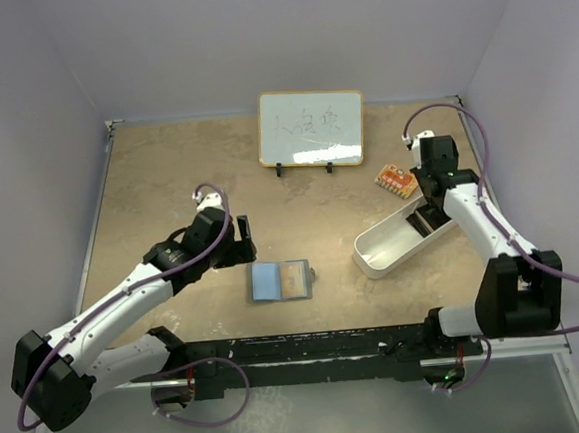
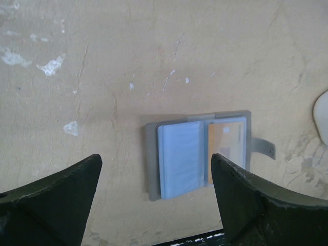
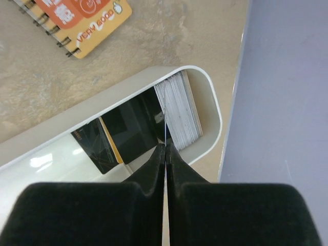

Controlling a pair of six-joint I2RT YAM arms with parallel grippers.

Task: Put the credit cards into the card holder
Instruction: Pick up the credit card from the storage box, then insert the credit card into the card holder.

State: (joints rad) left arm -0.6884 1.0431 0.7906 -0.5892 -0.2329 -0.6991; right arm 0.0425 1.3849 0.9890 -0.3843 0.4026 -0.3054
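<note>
Picking from tray (image 3: 210, 97): 1 card (image 3: 165, 134) is pinched edge-on by right gripper (image 3: 165, 154); left gripper (image 2: 156, 164) is held wide, empty. Carry to card holder (image 2: 150, 159) seems needed.

The top external camera is looking down from high behind the near edge, taking in the whole table (image 1: 165, 166). The left wrist camera is facing down from close by at the open card holder (image 2: 151, 159), which the overhead view is also catching near its centre. The right wrist camera is staring at close range into the white tray (image 3: 56, 128), likewise within the overhead view.
</note>
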